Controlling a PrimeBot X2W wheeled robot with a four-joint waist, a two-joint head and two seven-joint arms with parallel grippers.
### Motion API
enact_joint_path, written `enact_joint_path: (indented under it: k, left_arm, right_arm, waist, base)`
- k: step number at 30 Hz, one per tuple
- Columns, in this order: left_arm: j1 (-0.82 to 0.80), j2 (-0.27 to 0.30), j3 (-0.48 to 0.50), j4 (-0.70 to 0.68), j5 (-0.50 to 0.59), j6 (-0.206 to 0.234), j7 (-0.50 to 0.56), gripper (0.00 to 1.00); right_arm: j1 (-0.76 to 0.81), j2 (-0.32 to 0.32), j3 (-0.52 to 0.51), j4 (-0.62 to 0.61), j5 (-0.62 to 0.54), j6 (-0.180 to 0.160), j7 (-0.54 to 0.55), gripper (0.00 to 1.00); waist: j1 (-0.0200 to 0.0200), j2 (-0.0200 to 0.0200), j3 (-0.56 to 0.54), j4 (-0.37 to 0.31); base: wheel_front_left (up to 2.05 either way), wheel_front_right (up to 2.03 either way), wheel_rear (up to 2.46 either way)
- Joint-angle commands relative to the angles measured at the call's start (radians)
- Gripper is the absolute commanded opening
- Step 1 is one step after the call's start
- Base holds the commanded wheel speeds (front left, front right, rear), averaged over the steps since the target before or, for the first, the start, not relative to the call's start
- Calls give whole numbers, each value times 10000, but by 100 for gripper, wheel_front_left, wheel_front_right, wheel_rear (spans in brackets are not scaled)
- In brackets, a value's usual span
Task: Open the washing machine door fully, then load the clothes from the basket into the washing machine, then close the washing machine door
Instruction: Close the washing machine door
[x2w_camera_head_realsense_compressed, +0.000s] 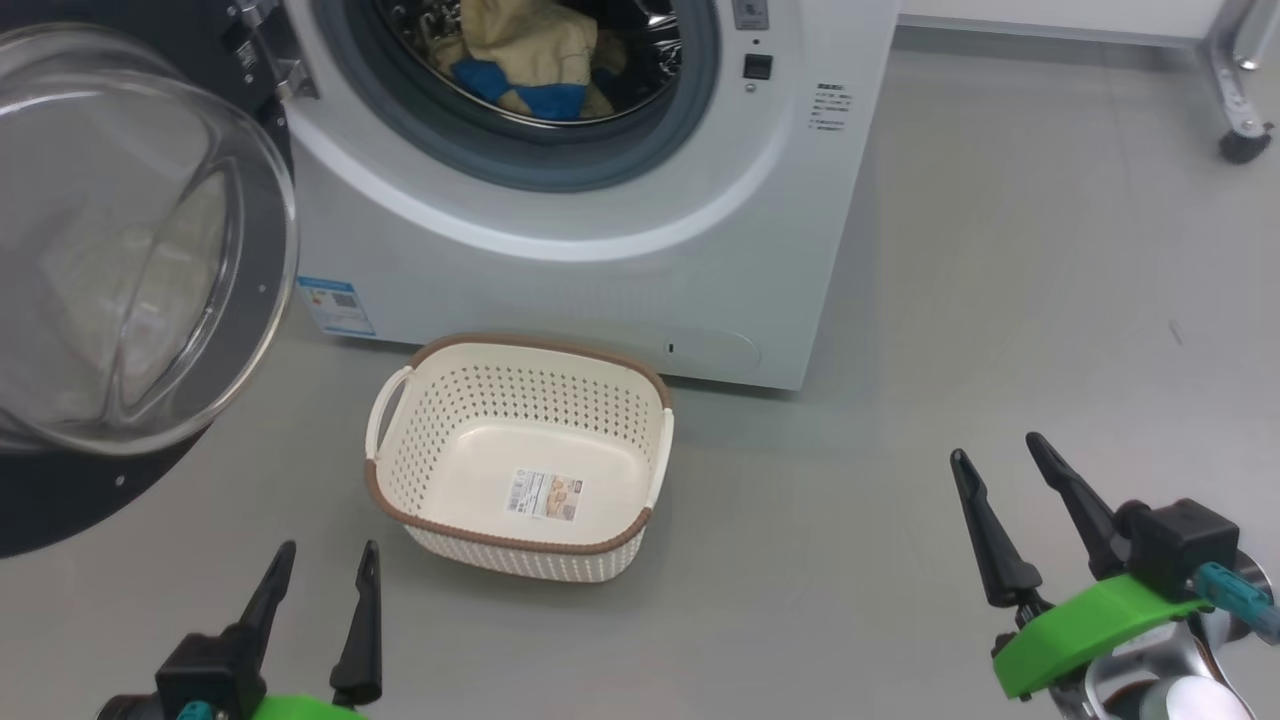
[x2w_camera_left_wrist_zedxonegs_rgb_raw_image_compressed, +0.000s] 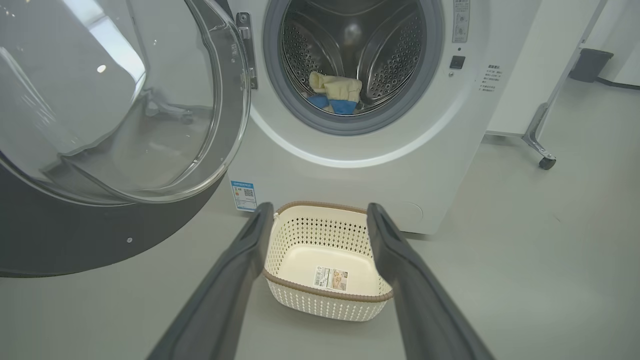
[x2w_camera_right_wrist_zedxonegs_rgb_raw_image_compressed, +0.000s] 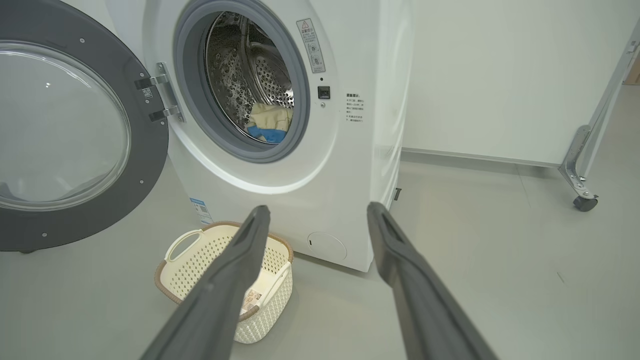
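Clothes (x2w_camera_head_realsense_compressed: 530, 60) in washing machine (x2w_camera_head_realsense_compressed: 600, 260), basket (x2w_camera_head_realsense_compressed: 520, 530) before.

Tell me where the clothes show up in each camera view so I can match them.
Head view: the clothes lie top centre, inside the drum.
Left wrist view: upper centre, low in the drum.
Right wrist view: upper middle, slightly left.
Shared landmark: the basket, empty, below the drum.

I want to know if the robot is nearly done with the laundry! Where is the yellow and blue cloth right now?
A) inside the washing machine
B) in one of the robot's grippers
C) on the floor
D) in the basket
A: the clothes lie in the steel drum of the washing machine, while the basket has just its label sticker inside, and the left gripper and right gripper are open.
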Motion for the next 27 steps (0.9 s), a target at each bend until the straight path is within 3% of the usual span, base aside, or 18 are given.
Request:
enact_joint_path:
  k: [1,17,27]
  left_arm:
    - [-613,260,393,-279,21,1899,-40,100]
    - [-737,128,364,-339,34,1961,-228,100]
    - [-535,189,439,-399,-19,2098,-266,100]
  right_arm:
    - [-407,-68,251,-309,-29,-29,-18,100]
    - [-714,-68,677,-231,-152,-29,90,100]
    - [-658,-68,869,-94,-128,-29,103,100]
  waist:
    - [0,-1,89,491]
    - [0,-1,194,2442]
    - [0,-1,8,2854]
  base:
    - [0,0,0]
    - [0,0,0]
    - [0,0,0]
